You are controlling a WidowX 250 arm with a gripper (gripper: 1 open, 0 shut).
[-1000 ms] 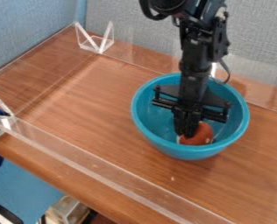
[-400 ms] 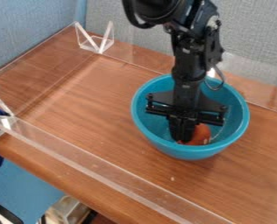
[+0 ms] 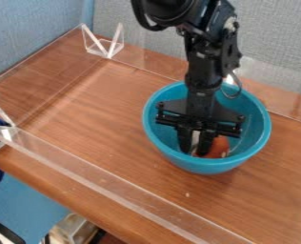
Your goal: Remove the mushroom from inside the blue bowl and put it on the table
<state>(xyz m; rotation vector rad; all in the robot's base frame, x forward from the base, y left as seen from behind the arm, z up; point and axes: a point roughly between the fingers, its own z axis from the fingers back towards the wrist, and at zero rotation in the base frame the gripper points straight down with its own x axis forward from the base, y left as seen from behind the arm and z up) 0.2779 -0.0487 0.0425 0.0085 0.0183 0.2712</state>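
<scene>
- The claw (image 3: 203, 145) is pointed straight down, its fingertips lowered deep inside the blue bowl (image 3: 161, 134).
- The two dark fingers (image 3: 192, 141) are set apart beside the mushroom (image 3: 217, 148), and the claw looks open, though the exact contact is hard to make out.
- Only part of the mushroom is seen: a reddish-brown patch at the bowl's bottom, just right of the fingertips, the rest being hidden behind them.
- A black crossbar is carried above the fingers, level with the bowl's rim.
- The black arm (image 3: 207, 48) is seen rising from the bowl toward the top of the view.
- The bowl is placed on the wooden table (image 3: 77, 105), toward its right side.
- Clear acrylic walls (image 3: 96, 195) are fitted along the table's edges.
</scene>
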